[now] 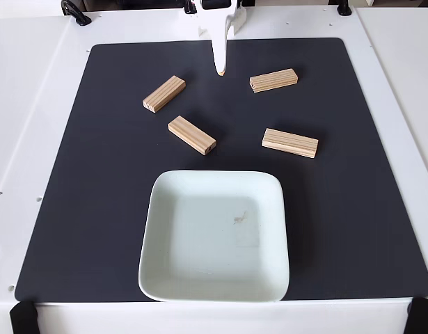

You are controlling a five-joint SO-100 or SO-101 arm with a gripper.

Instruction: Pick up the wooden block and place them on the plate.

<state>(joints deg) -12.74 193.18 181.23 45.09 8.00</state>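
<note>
Several light-tan wooden blocks lie flat on a black mat (95, 209). One block (163, 94) sits at the upper left, and another (191, 135) lies just below it toward the centre. A third (273, 80) is at the upper right, with one more (289, 142) below it. The plate (200, 250), pale greenish-white and square, rests at the front centre with nothing on it but a small dark smudge (239, 218). My white gripper (220, 68) points down at the far centre between the upper blocks. Its fingers are together and hold nothing.
The mat lies on a white table (33, 104). Black clamps sit at the table's front corners (22, 316) and at its back edge (76, 12). Open mat lies to the left and right of the plate.
</note>
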